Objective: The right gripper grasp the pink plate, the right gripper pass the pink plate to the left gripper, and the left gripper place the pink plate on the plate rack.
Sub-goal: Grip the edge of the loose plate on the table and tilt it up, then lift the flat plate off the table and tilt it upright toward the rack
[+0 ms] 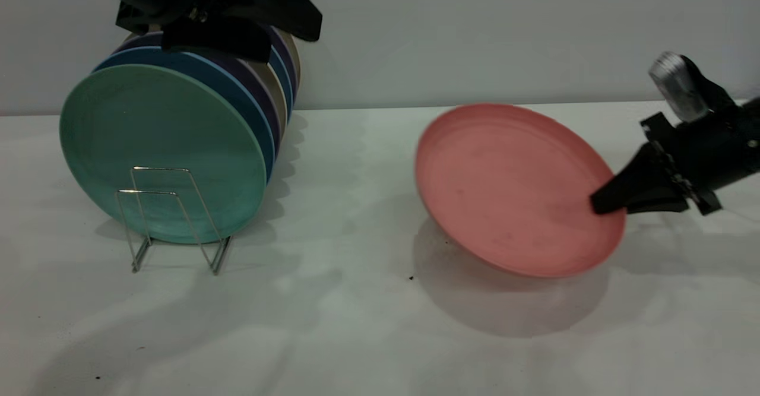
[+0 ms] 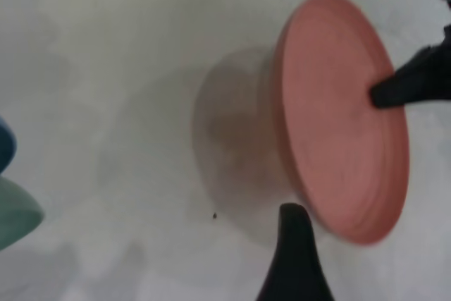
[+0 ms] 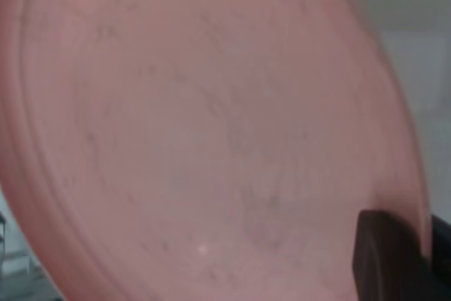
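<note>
While right gripper (image 1: 602,203) fingers clamp tilted pink plate (image 1: 510,188) rim, left gripper (image 1: 237,22) fingers' state unclear above rack.

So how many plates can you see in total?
At least 7: a pink plate tilted off the table in the right tool, and about six upright in the rack, green frontmost. Others behind may be hidden.

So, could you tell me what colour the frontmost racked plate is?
Green plate, clearest in the exterior view.
</note>
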`<state>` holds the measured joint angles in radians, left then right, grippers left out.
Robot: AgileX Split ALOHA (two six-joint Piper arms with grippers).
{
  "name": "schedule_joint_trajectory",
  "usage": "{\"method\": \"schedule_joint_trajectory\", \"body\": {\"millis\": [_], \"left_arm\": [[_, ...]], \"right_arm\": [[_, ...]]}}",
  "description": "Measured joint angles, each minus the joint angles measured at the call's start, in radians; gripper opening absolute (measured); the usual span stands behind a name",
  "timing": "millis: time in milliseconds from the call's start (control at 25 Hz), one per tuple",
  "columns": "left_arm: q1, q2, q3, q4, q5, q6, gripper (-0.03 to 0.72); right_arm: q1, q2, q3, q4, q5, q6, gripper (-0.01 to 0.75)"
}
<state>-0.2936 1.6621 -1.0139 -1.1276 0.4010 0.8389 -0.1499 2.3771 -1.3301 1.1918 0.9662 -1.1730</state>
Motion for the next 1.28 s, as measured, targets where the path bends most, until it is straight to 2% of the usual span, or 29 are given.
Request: {"method": "schedule_joint_trajectory", "body": {"millis": [320,520,760,1120,1280], "left_arm": [[0.0,0.057,-0.002,-0.003,0.053,0.001,0.59],[0.0,0.072,-0.023,0.062,0.059,0.003,0.59],[0.0,0.127,-0.031,0.05,0.046,0.003,0.59],[0.0,0.222,-0.056,-0.152,0.04,0.099,0.588],[0.0,0.242,-0.06,-0.206,0.042,0.138,0.528]], "right_arm": [[0.131,-0.029,0.001,0.069,0.059,-0.071,0.015],[0.137,-0.03,0.001,0.093,0.089,-0.083,0.015],[0.137,-0.03,0.001,0.13,0.147,-0.087,0.015],[0.14,-0.03,0.001,0.146,0.157,-0.091,0.015],[0.14,-0.03,0.001,0.148,0.157,-0.091,0.015]]}}
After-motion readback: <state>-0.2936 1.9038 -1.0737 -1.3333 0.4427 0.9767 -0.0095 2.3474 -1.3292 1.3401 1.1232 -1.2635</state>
